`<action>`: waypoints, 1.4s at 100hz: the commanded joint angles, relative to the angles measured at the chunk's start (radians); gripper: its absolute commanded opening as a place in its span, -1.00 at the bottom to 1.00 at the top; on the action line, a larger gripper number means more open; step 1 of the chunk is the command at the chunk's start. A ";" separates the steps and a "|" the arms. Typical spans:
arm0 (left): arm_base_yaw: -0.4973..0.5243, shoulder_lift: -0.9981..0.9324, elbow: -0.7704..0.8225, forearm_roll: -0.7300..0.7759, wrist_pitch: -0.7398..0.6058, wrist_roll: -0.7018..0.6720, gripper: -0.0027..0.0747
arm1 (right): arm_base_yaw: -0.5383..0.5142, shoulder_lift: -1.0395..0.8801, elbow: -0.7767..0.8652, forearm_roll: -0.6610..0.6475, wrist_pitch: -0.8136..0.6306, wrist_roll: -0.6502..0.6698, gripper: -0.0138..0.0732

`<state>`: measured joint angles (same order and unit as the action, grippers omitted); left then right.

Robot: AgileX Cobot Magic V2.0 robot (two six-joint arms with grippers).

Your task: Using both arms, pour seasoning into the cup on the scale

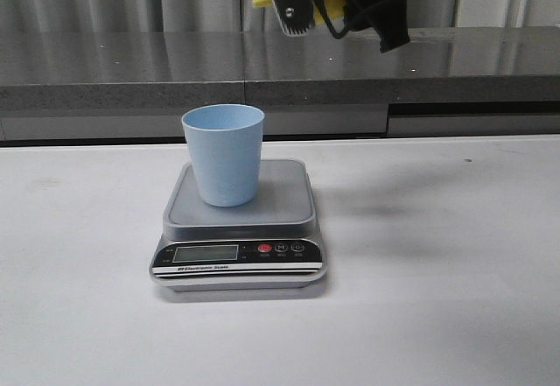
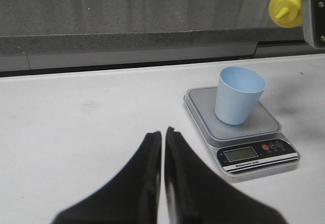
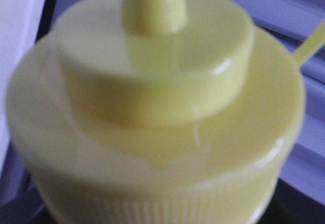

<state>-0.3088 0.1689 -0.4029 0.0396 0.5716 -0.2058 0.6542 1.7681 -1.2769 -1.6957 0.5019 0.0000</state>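
Observation:
The pale blue cup (image 1: pixel 224 154) stands upright on the silver-grey scale (image 1: pixel 239 262) in the middle of the table. High above and to the right of it, my right gripper (image 1: pixel 343 18) is shut on the yellow seasoning bottle (image 1: pixel 262 1), which is tipped with its nozzle pointing left. In the right wrist view the bottle's cap (image 3: pixel 152 97) fills the picture and hides the fingers. My left gripper (image 2: pixel 163 135) is shut and empty, high over bare table left of the scale (image 2: pixel 254 155) and cup (image 2: pixel 238 94). The bottle (image 2: pixel 289 3) also shows at the edge of the left wrist view.
A grey stone ledge (image 1: pixel 131 75) runs along the back of the white table (image 1: pixel 455 316). The scale's display (image 1: pixel 205 252) and red button (image 1: pixel 264 249) face the front edge.

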 commanded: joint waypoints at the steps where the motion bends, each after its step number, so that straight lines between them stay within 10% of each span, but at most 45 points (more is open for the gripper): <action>1: 0.002 0.010 -0.026 -0.004 -0.076 -0.013 -0.90 | 0.018 -0.022 -0.034 -0.171 0.102 0.000 -0.82; 63: 0.002 0.010 -0.026 -0.004 -0.076 -0.013 -0.90 | 0.076 0.016 -0.032 -0.102 0.143 -0.094 -0.82; 140: 0.002 0.010 -0.026 -0.004 -0.076 -0.013 -0.90 | -0.234 -0.358 0.217 1.208 -0.620 0.062 -0.82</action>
<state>-0.3088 0.1689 -0.4029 0.0396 0.5718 -0.2058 0.4589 1.4660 -1.1011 -0.6116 0.0717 0.0579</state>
